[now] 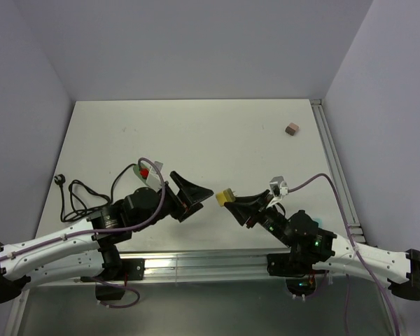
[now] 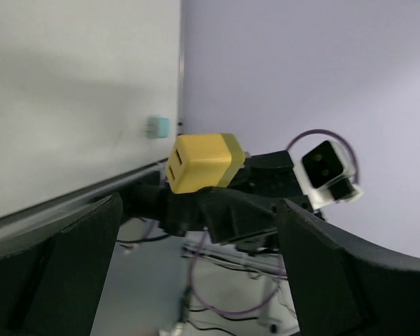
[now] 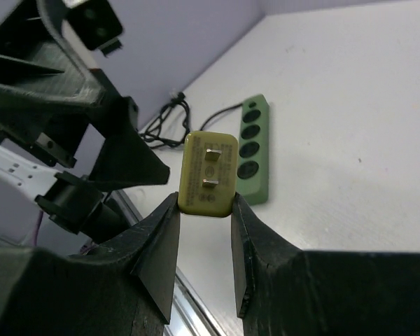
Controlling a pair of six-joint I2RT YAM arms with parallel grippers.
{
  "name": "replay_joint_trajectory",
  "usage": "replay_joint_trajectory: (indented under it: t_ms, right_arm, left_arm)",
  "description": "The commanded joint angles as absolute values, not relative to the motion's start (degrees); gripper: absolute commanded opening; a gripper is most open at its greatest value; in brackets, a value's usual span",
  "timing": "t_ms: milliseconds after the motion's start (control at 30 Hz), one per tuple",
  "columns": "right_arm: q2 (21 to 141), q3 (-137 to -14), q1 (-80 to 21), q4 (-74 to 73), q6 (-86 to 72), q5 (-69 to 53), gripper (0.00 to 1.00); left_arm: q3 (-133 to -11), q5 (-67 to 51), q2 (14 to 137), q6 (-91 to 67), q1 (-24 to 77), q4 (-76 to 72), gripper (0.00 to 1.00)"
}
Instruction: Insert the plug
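Right gripper (image 3: 205, 210) pinches one yellow plug (image 3: 208, 171); one green four-socket strip (image 3: 252, 148) nearby.

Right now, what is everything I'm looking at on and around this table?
table: one, white, under everything
power strip: one, green, flat on the table
cable: one, black, coiled near the table's left edge
small block: one, brownish, far right of the table
plug: one, yellow, prongs showing, held above the table
left gripper: one, black, open, facing the plug
right gripper: one, black, shut on the plug
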State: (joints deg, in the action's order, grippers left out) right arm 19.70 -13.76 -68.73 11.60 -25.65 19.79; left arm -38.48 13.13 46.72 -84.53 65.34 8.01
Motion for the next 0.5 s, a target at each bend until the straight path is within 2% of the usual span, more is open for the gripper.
replay_joint_trajectory:
  t_ms: [0,233,467]
  right_arm:
    - [20.04,-14.94,-68.73,22.67,-18.90,16.53,0.00]
    - [21.53,-13.63,-68.73,29.87,-18.19,14.50,0.00]
    - [19.60,-10.99,-68.73,35.24,-18.63,14.50,0.00]
  left_arm:
    - [-38.76,9.76,47.10,-95.95,65.48,0.62,0.96]
    - [-40.08,4.40,51.94,-108.71,65.13,0.53,0.92]
    - [-35.51,4.39,52.73,-118.99,65.04,-10.98,0.86]
